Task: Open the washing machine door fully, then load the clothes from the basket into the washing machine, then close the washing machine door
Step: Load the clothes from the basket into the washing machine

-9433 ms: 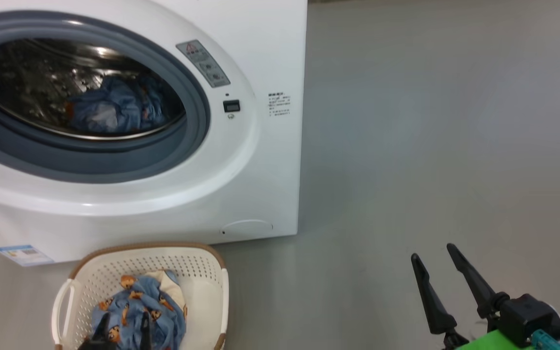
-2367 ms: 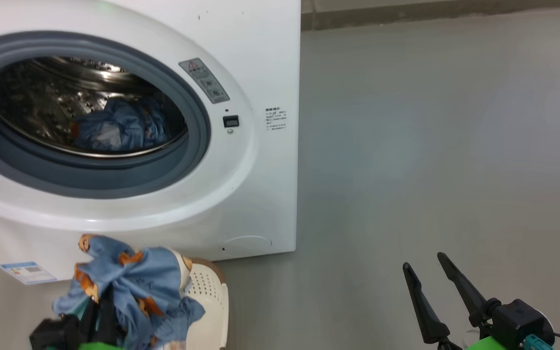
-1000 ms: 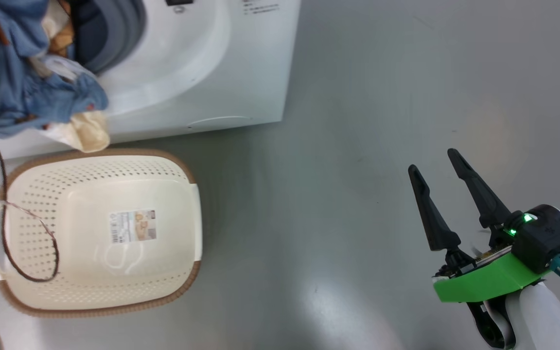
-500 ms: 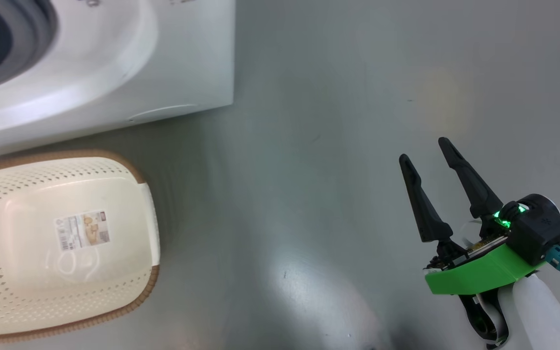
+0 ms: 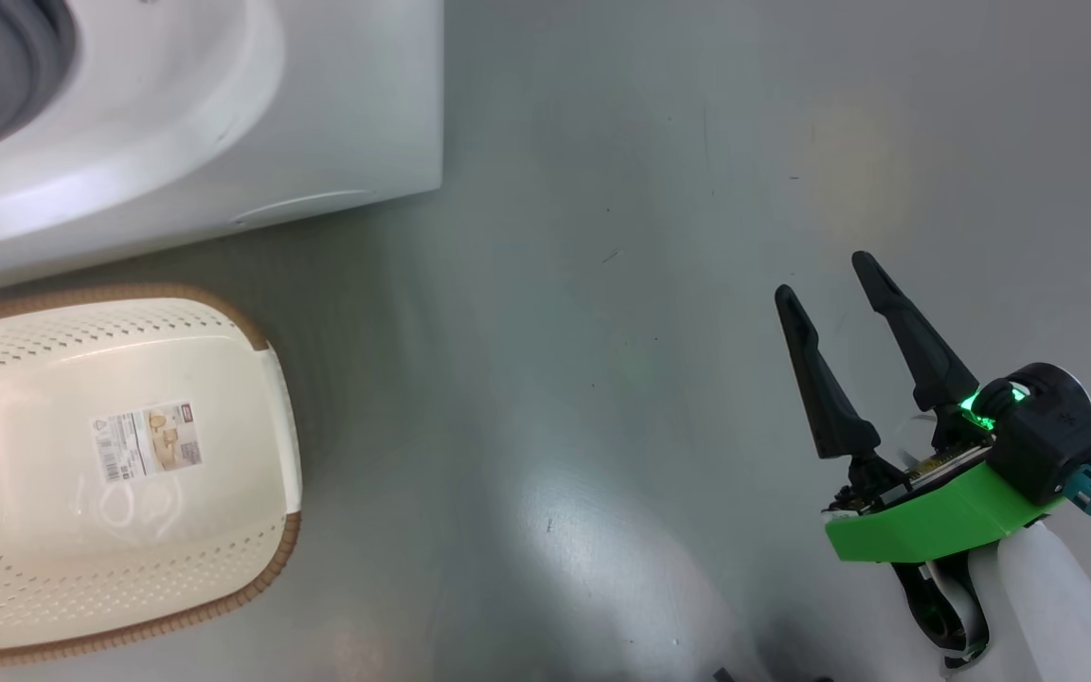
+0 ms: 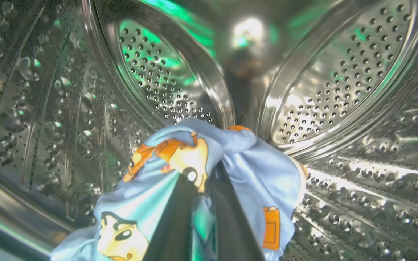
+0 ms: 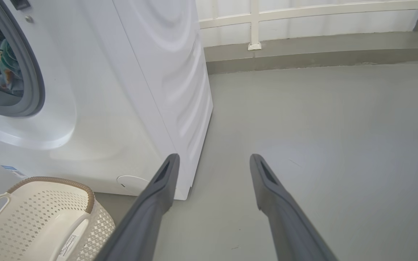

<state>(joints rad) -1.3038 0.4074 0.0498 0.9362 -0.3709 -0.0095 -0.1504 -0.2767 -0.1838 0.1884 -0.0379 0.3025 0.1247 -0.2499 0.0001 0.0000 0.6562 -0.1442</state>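
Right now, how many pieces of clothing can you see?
1. A light blue cartoon-print garment, clamped in the left hand inside the washing machine drum. Others may lie hidden behind it.

The sticker [image 5: 146, 441] on the basket [image 5: 34, 568] cannot be read.

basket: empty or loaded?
Empty: the basket is bare down to its bottom sticker. The clothes are in the left claw, shut on them inside the drum.
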